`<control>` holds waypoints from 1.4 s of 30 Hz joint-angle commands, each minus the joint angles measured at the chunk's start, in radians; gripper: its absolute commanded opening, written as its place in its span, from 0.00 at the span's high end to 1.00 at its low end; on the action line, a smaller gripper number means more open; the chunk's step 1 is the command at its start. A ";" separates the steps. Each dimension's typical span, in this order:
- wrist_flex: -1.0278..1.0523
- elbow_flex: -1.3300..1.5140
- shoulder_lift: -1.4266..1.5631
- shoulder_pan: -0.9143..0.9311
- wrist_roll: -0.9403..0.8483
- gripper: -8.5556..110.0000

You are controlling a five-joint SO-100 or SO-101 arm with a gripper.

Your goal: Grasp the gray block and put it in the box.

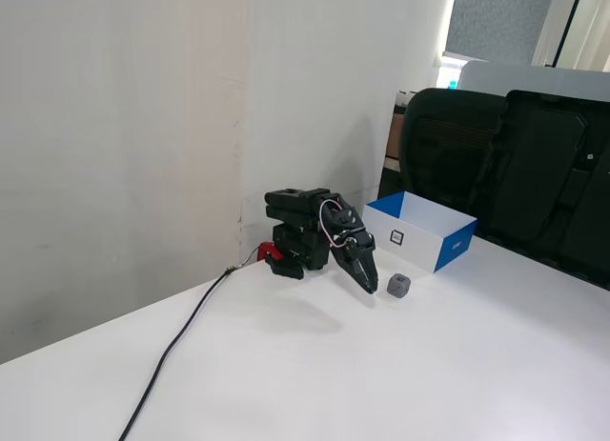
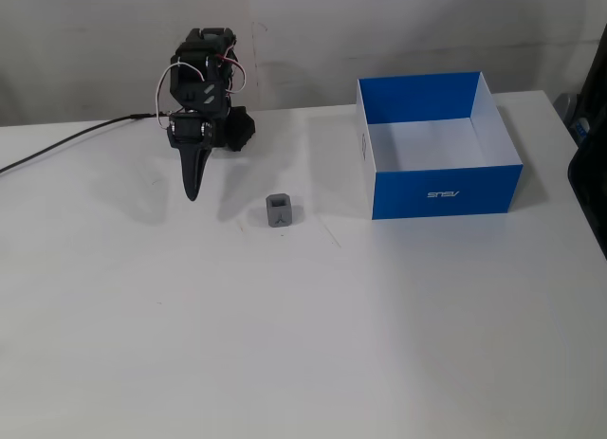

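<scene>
Bare counter (image 2: 313, 344) in front. Gray block (image 2: 279, 210) loose beside box (image 2: 446, 188). Claw (image 2: 193, 194) closed, empty, apart from block. Reach step pending: open, swing over block.

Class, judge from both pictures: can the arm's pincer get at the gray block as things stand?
Probably yes. The gray block sits alone on bare table, nothing between it and the closed pincer; the box stands apart.

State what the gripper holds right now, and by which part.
Nothing is held. The gripper is shut and empty, apart from the gray block on the table.
</scene>
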 commanded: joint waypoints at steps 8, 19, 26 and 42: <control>0.005 0.064 0.012 0.000 0.002 0.93; 0.005 0.064 0.012 0.003 -0.003 0.93; 0.005 0.064 0.012 0.026 -0.006 0.93; 0.126 -0.163 -0.146 0.204 -0.123 0.93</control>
